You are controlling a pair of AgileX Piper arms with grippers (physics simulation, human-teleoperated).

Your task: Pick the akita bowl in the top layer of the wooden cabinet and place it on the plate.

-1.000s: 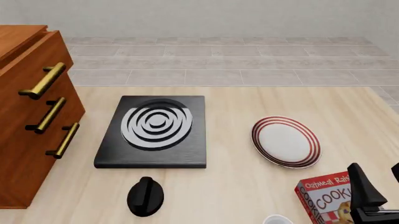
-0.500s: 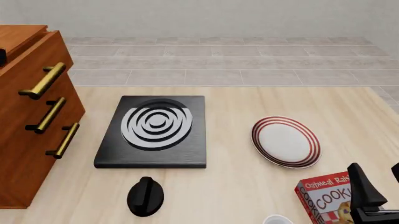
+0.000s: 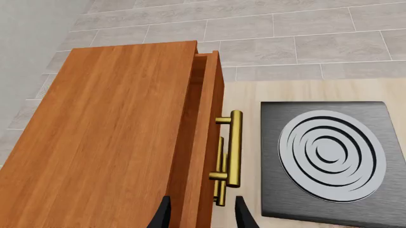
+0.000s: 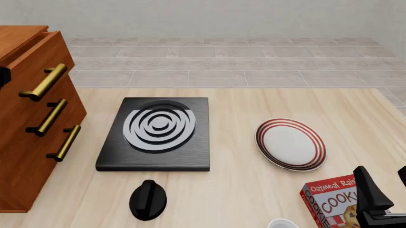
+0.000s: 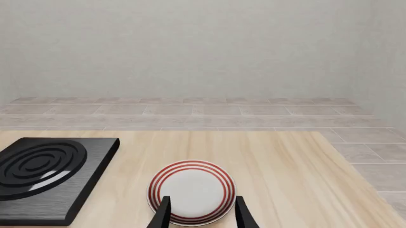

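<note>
Left gripper point(image 3: 201, 216) fingers apart above wooden cabinet point(image 3: 108, 137); top layer point(image 3: 208, 142) seemingly slightly ajar; black slab point(image 3: 330, 159) beside.

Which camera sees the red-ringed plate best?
The front view: the whole plate shows from above, rings unblocked. In the right wrist view the right gripper's fingertips cover part of its near edge. The left wrist view misses it entirely.

Both grippers are matte black. The left gripper point(image 3: 201, 213) shows two slim, tapering black fingertips, as does the right gripper point(image 5: 201, 213). In the front view the right gripper point(image 4: 383, 195) rises beside the cookie box point(image 4: 333, 203), its blade-like finger point(image 4: 368, 189) on a blocky black base.
</note>
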